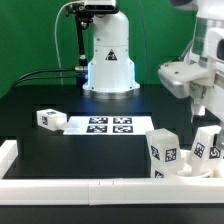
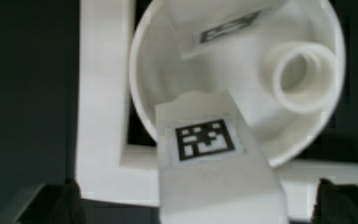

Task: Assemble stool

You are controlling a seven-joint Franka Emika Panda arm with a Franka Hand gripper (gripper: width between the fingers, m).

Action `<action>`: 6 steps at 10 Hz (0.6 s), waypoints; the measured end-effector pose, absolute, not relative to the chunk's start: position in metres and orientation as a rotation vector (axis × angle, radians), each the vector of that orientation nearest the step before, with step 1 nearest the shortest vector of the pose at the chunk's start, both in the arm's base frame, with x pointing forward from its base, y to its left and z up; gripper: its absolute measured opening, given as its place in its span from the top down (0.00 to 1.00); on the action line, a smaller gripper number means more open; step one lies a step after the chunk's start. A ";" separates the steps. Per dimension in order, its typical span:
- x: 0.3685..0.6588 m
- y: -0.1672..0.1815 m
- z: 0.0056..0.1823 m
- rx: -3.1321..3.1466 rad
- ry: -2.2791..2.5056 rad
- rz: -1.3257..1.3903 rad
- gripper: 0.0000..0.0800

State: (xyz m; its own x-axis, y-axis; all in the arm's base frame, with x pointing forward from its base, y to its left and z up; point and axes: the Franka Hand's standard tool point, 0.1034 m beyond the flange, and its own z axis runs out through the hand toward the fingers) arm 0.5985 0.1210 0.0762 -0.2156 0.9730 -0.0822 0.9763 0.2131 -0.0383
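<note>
The round white seat (image 2: 185, 70) fills the wrist view, with an open socket hole (image 2: 309, 80) in its face. In the exterior view it lies at the front right (image 1: 185, 170), against the front rail. Two white legs with tags stand on it (image 1: 163, 150) (image 1: 205, 148). One tagged leg (image 2: 208, 150) runs down between my fingers in the wrist view. My gripper (image 2: 194, 200) is open, with a gap between the leg and each dark finger (image 2: 55, 202). In the exterior view the gripper (image 1: 205, 118) hangs just above the right-hand leg. A loose leg (image 1: 48, 118) lies at the left.
The marker board (image 1: 110, 125) lies flat mid-table. White border rails run along the front (image 1: 90, 185) and the left (image 1: 8, 152). The robot base (image 1: 108, 60) stands at the back centre before a green backdrop.
</note>
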 end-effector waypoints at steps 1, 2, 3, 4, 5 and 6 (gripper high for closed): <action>0.599 0.122 0.074 1.881 2.462 -0.136 0.19; 0.600 0.117 0.074 1.865 2.477 -0.136 0.19; 0.600 0.114 0.074 1.888 2.456 -0.138 0.19; 0.600 0.114 0.074 1.908 2.439 -0.138 0.35; 0.600 0.113 0.074 1.921 2.428 -0.138 0.35; 0.600 0.113 0.074 1.986 2.372 -0.136 0.52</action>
